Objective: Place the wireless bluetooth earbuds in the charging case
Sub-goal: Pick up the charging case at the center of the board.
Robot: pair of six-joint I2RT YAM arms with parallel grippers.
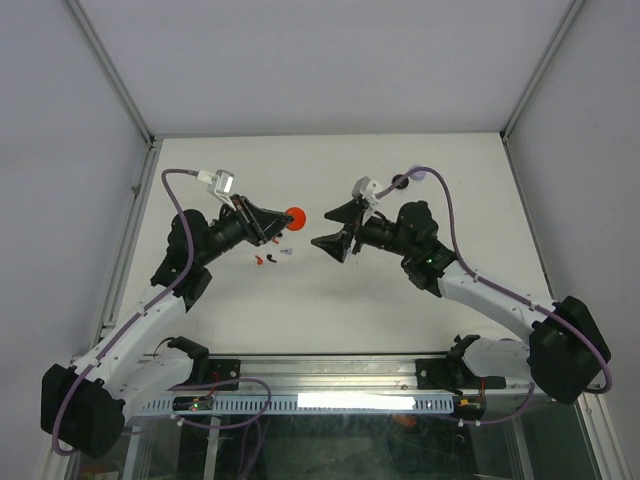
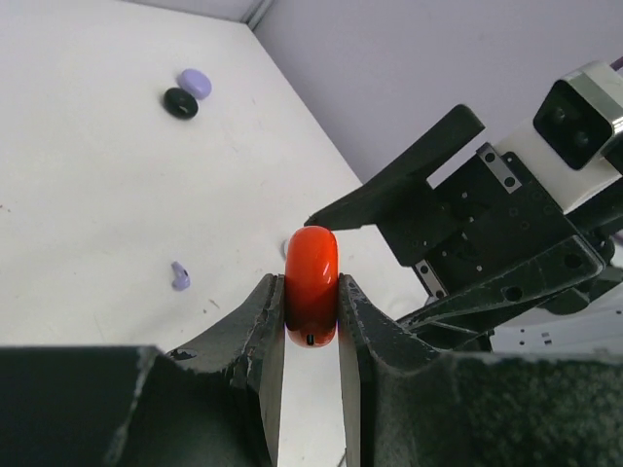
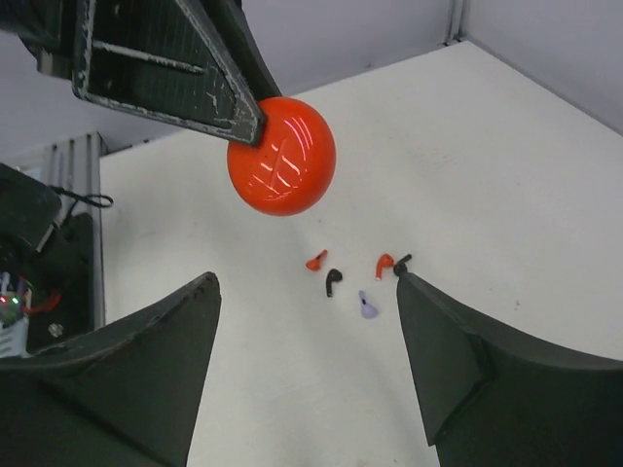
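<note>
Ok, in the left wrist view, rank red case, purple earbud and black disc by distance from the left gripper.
1. red case, held in the left gripper.
2. purple earbud, low on the left.
3. black disc, far upper left.

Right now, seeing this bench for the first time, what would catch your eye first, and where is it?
The glossy red-orange round case, pinched edge-on in the left gripper over the middle of the white table, stands out first. The right gripper faces it, jaws wide open. On the table nearby lies a small cluster of tiny stemmed earbuds in red, black and pale purple.
</note>
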